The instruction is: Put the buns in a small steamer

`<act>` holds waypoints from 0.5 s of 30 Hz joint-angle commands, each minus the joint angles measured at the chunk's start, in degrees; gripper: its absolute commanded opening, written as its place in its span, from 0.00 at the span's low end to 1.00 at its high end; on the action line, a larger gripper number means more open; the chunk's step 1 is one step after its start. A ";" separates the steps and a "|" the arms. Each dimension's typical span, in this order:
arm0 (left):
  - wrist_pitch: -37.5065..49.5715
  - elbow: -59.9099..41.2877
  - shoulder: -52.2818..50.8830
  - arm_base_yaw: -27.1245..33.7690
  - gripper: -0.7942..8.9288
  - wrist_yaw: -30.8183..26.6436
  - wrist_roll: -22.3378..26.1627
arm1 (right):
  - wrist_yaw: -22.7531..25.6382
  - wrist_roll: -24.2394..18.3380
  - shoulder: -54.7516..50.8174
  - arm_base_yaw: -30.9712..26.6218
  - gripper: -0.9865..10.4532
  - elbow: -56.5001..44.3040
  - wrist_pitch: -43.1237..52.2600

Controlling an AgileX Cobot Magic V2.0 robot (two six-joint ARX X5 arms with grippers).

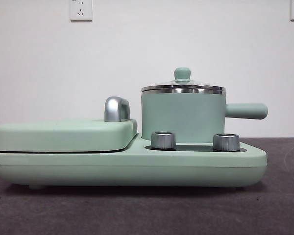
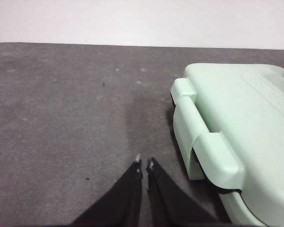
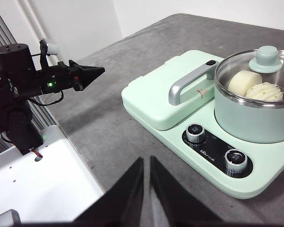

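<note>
Item one: my left gripper (image 2: 144, 164), jaws together, idle over bare table beside the griddle lid (image 1: 63, 134). Item two: small steamer (image 1: 183, 117), lidded; both buns (image 3: 255, 86) apparently inside, seemingly done. Item three: my right gripper (image 3: 146, 163), jaws together, clear.

Mint-green cylindrical steamer pot (image 1: 182, 116) with steel rim, upright on the right half of the cooker base, straight stubby handle (image 1: 246, 111) sticking out sideways. Closed by steel-rimmed glass lid (image 3: 236, 71) with green knob (image 1: 182, 74). Inside, seen through glass: smooth cream rounded bun (image 3: 244, 82) and ridged shell-shaped bun (image 3: 265, 91), green-dotted, side by side, apparently touching.
</note>
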 commanded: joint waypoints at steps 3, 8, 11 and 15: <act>0.13 -1.42 -0.07 2.08 0.11 -0.20 0.13 | 0.00 -0.28 0.15 0.55 0.10 0.50 0.61; 0.37 -1.42 -0.07 2.16 0.11 -0.20 0.31 | 0.00 -0.28 0.15 0.55 0.10 0.50 0.61; 0.33 -1.42 -0.07 2.16 0.11 -0.17 0.28 | 0.00 -0.28 0.15 0.55 0.10 0.50 0.61; 0.33 -1.40 -0.07 2.16 0.11 -0.17 0.31 | 0.00 -0.28 0.15 0.55 0.10 0.50 0.61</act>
